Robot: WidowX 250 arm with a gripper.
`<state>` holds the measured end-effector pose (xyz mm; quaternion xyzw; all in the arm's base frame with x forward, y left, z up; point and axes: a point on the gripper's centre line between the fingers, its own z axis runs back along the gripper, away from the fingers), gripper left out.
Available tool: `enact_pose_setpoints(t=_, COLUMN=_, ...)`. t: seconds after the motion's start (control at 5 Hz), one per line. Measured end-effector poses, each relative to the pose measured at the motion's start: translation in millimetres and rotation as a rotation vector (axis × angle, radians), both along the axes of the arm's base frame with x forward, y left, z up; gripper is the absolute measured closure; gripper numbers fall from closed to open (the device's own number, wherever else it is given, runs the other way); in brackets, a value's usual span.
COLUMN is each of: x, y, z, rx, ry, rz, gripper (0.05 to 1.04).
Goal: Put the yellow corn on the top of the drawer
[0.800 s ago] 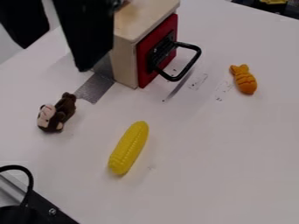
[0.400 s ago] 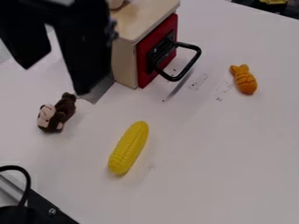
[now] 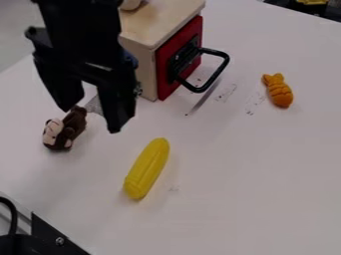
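Camera view: looking down at a slant on a white table [image 3: 226,199].
Gripper [image 3: 90,118]: hanging in at the upper left, spread nice and wide, pointing down near the monkey and just in front of the wooden box.
Yellow corn [image 3: 146,168]: lying flat on the table around mid-view, a bit left of centre, kinda diagonal, apart from the gripper and well off the box.
Wooden box [image 3: 160,22]: up at the top edge, light wood on top, with a small pale thing [image 3: 131,4] sitting up there.
Drawer front [image 3: 176,57]: bright red, facing right, with a chunky black handle [image 3: 220,69] sticking out.
Monkey [image 3: 65,128]: brown and plush, lying left of the corn.
Orange fish toy [image 3: 278,90]: over on the right, well apart from everything else.
Lower left corner: some black metal bracket [image 3: 53,236] and a looped black cable [image 3: 11,211].
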<state>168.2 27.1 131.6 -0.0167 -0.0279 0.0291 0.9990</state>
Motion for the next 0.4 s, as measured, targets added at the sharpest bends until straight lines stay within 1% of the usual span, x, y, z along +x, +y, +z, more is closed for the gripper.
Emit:
enact_pose_setpoints(t=0.2, x=15.5, y=-0.8, z=-38.7, rx=-0.037, ry=0.010, rz=0.027, gripper=0.086)
enact_pose_setpoints(t=0.4, x=20.1, y=-1.7, z=-63.0, rx=-0.024, ry=0.045, rz=0.022, gripper=0.086)
